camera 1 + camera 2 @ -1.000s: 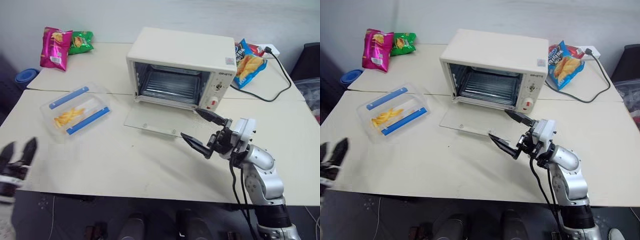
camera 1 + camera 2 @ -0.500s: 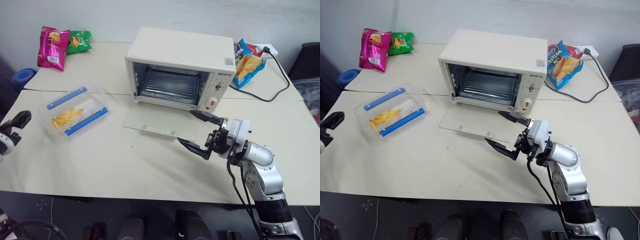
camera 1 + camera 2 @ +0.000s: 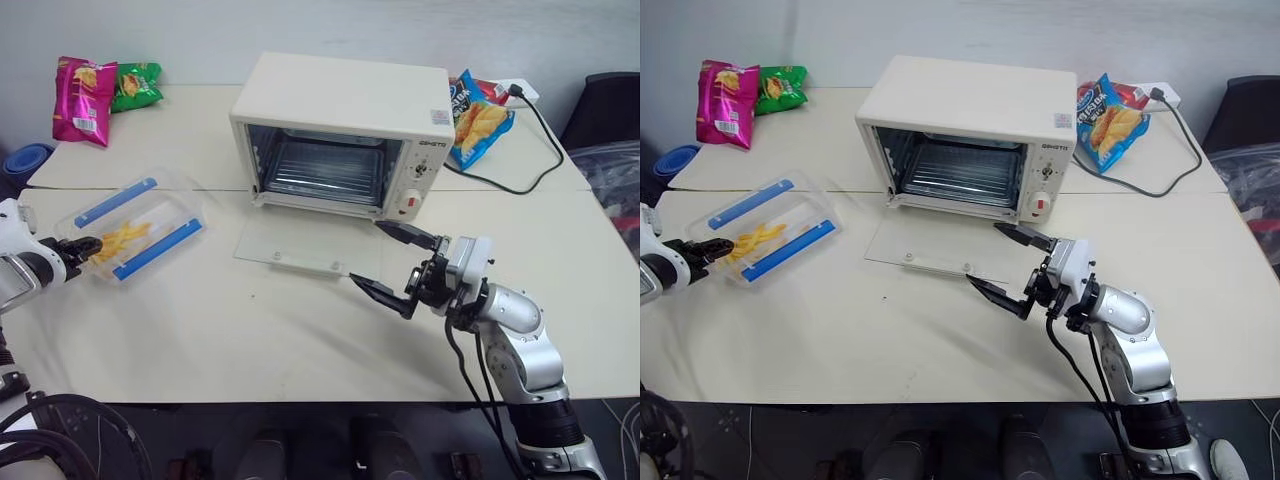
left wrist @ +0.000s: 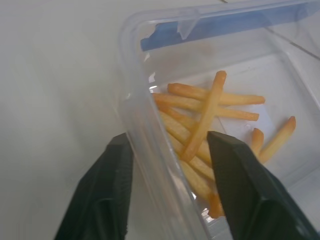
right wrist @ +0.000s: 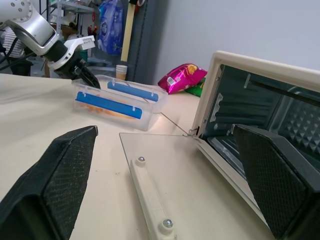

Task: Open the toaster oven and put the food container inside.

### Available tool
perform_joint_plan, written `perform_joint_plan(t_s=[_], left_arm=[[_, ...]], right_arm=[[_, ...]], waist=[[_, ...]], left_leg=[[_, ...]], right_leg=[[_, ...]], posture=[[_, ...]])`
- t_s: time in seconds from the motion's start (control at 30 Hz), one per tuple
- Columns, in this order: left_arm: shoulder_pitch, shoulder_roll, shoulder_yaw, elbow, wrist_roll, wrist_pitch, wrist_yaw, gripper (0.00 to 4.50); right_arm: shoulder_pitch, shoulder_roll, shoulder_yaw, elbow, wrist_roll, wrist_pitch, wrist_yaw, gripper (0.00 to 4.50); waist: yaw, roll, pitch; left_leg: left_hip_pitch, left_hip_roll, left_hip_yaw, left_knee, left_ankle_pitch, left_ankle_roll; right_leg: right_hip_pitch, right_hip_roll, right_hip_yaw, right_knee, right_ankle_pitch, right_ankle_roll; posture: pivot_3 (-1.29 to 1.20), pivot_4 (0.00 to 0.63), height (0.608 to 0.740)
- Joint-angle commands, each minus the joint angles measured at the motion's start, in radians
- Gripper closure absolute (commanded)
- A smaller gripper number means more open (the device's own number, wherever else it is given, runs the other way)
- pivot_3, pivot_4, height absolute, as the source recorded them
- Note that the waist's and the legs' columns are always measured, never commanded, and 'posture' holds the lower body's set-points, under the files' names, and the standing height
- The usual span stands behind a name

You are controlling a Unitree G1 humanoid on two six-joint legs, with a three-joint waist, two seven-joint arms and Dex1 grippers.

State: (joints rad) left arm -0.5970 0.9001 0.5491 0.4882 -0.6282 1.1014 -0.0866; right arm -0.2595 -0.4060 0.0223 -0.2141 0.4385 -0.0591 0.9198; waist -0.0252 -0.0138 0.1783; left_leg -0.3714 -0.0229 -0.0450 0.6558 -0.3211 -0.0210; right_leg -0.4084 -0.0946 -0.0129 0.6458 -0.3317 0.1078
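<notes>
**Two grippers, one oven standing open, one box at the table's left edge**

Oven (image 3: 340, 135): sitting upper centre of the head view, cream-white, its glass door (image 3: 305, 243) lying flat on the table (image 3: 230, 330) in front of the cavity, wire rack showing inside.

Box (image 3: 130, 225): lying left of the oven and apart from it, clear, two blue clip bars on its long sides, yellow fries (image 4: 210, 125) inside.

Left gripper (image 4: 170, 187): reaching in from the left edge, its fingers straddling the box's near end wall, one finger outside and one over the fries, jaws part-way closed; whether they are pressing the wall cannot be told.

Right gripper (image 3: 392, 262): hovering lower right of centre, just off the door's right front corner, jaws spread wide, holding nothing.

Bags: pink (image 3: 78, 85) and green (image 3: 135, 85) lying upper left; blue (image 3: 475, 120) lying right of the oven beside a black cord (image 3: 545, 140).
</notes>
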Motion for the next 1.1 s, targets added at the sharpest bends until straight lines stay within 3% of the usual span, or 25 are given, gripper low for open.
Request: perform_joint_plan(t_s=[0.03,0.17,0.33,0.47,0.6,0.77,0.9,1.03,1.1], left_arm=[[-0.068,0.058,0.034,0.040,0.022,-0.039,-0.041,3.38],[-0.116,0.125,-0.008,0.109,0.061,-0.066,-0.129,4.34],[-0.237,0.183,-0.057,0.134,0.057,-0.017,-0.245,4.40],[-0.327,0.193,-0.276,0.005,0.077,0.069,-0.415,4.40],[-0.446,0.007,-0.424,-0.132,0.069,0.195,-0.401,4.40],[-0.527,-0.212,-0.429,-0.200,0.054,0.333,-0.346,4.40],[-0.556,-0.329,-0.453,-0.189,0.107,0.287,-0.305,4.40],[-0.563,-0.386,-0.497,-0.147,0.185,0.164,-0.276,4.40],[-0.571,-0.401,-0.493,-0.121,0.210,0.105,-0.271,3.69]], right_arm=[[-0.005,-0.011,-0.006,-0.021,0.001,-0.003,0.001,0.00],[-0.025,-0.018,-0.022,0.003,0.013,-0.002,0.012,0.00],[-0.013,-0.038,-0.047,0.017,0.017,-0.003,0.014,0.00],[0.021,-0.058,-0.063,0.005,0.026,0.012,0.018,0.00],[0.054,-0.081,-0.087,0.019,0.017,0.000,0.017,0.00],[0.102,-0.081,-0.112,-0.016,0.008,-0.003,-0.017,0.00],[0.160,-0.073,-0.117,-0.071,0.005,0.000,-0.050,0.00],[0.197,-0.062,-0.125,-0.112,-0.003,-0.003,-0.095,0.00],[0.209,-0.058,-0.130,-0.127,-0.006,-0.003,-0.114,0.00]], waist=[[0.000,0.000,0.000],[-0.003,-0.001,0.000],[0.000,-0.002,0.000],[0.018,-0.004,0.000],[0.036,-0.004,0.000],[0.031,-0.005,0.001],[0.010,-0.005,0.001],[-0.002,-0.005,0.001],[0.000,-0.005,0.001]], left_leg=[[-0.001,0.000,0.000,0.000,0.000,0.000],[-0.001,0.000,0.001,0.000,0.000,0.000],[-0.002,0.000,0.000,0.000,0.000,0.000],[-0.004,-0.001,-0.001,0.003,0.000,0.001],[-0.004,-0.003,-0.002,0.006,0.000,0.001],[-0.005,-0.004,-0.001,0.008,0.001,0.003],[-0.005,-0.003,0.000,0.006,0.001,0.002],[-0.003,-0.003,0.000,0.006,0.001,0.002],[-0.003,-0.003,0.000,0.006,0.001,0.001]], right_leg=[[0.000,0.000,0.000,0.000,0.000,0.000],[-0.001,0.000,0.000,0.002,0.000,0.000],[-0.002,0.000,-0.001,0.003,0.000,0.000],[-0.001,0.000,-0.001,0.004,0.000,0.000],[0.000,-0.001,0.001,0.006,0.000,0.000],[-0.001,0.000,0.002,0.009,0.001,0.001],[-0.005,0.001,0.003,0.009,0.001,0.001],[-0.005,0.002,0.004,0.010,0.001,0.001],[-0.005,0.002,0.005,0.009,0.001,0.001]], posture=[[0.00,0.150,0.740],[0.00,0.150,0.740],[0.00,0.150,0.740],[0.00,0.150,0.740],[0.00,0.150,0.740],[0.00,0.150,0.740],[0.00,0.150,0.740],[0.00,0.150,0.740],[0.00,0.150,0.740]])
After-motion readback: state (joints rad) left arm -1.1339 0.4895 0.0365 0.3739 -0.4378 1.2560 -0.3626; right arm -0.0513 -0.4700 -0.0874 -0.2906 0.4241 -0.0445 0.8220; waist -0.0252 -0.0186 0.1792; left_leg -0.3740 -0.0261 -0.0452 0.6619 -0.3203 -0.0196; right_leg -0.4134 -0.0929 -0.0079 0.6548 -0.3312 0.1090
